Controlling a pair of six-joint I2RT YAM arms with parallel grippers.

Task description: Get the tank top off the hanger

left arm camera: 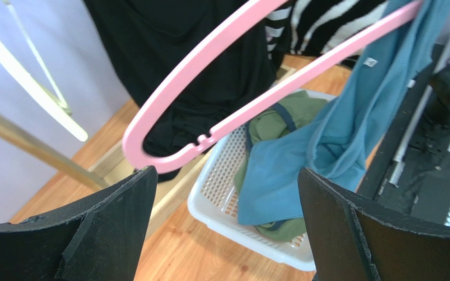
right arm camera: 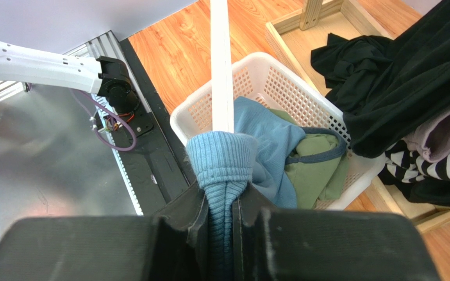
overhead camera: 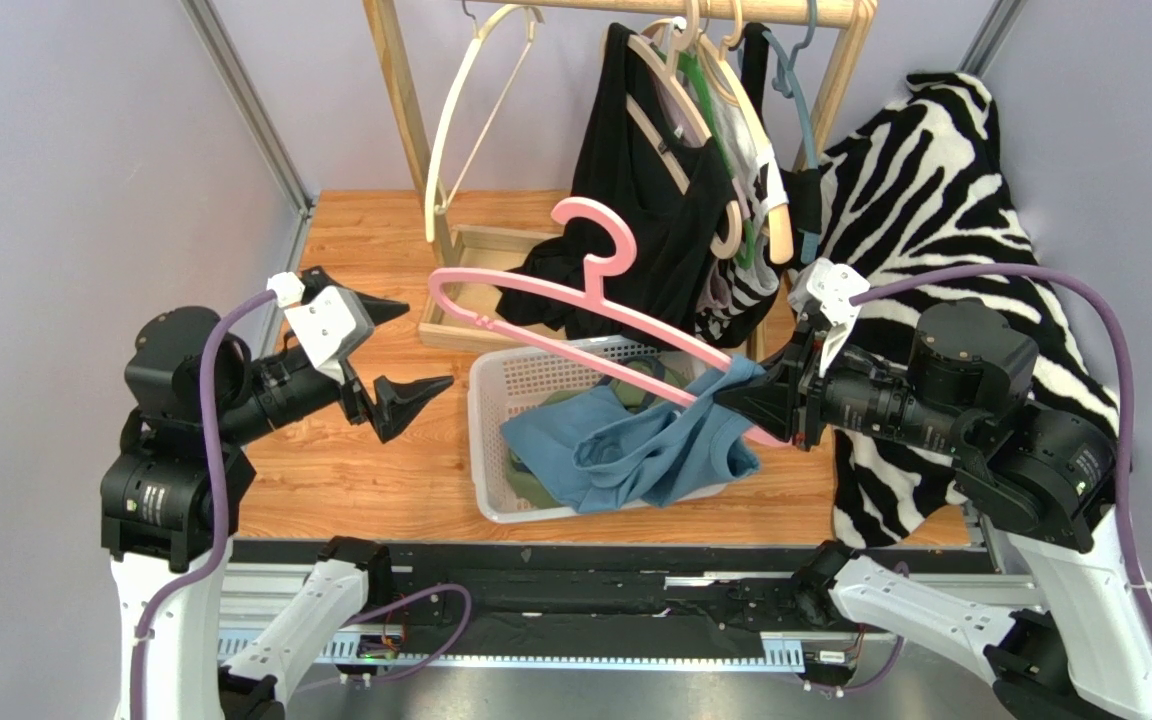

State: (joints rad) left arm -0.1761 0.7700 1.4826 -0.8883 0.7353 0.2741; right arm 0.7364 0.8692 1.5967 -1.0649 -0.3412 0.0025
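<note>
Right gripper (overhead camera: 751,402) is clamped down on the tank top (overhead camera: 642,443), right where the blue knit bunches around one end of the hanger (overhead camera: 582,323). On the wrist cam I see fabric squeezed between the jaws, but I can't tell if the hanger's plastic is pinched in there too. The hanger sticks out ahead of that gripper, up in the air and tilted, hook on top. The rest of the tank top drops from the fingertips into the basket (overhead camera: 489,428) just below and ahead of them, spread over a green garment (right arm camera: 312,175) and flopping over the rim nearest the gripper. Left gripper (overhead camera: 411,353) is wide open and holding nothing. On its wrist cam the hanger's free rounded end sits ahead of it and a bit above, roughly lined up with the gap between the fingers (left arm camera: 116,228), not touching either one. Past the hanger from the left gripper I've got a black garment (overhead camera: 657,195) hanging off the rack (overhead camera: 402,90), its bottom bunched down in a wooden tray (right arm camera: 277,44) that sits right behind the basket. A zebra cloth (overhead camera: 928,180) hangs on the right gripper's outer side, behind its arm.
</note>
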